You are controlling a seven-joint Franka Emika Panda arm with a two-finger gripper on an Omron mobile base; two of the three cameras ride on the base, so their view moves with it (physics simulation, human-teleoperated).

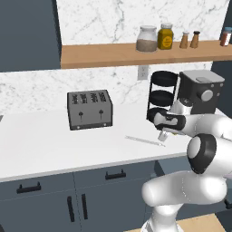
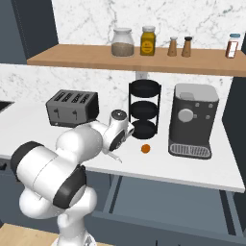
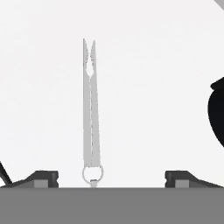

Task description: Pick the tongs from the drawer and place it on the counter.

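Behind my workspace rises a white marble wall (image 2: 192,17) with grey veins. A brown wooden shelf (image 2: 144,61) runs across it, holding jars (image 2: 122,42) and shakers (image 2: 179,46). An outlet (image 1: 143,72) sits below. Slate-blue cabinets (image 1: 50,201) carry black bar handles (image 1: 115,174).

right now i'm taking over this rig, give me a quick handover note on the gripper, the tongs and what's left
Gripper: open, fingers spread wide, holding nothing, just above the counter.
Tongs: lying flat on the white counter between the fingers, ring end nearest the hand; in the left base view they lie right of the toaster.
Drawer: pulled open below the counter edge.
Done: tongs are out of the drawer and placed on the counter.
Left: probably only backing the arm away.
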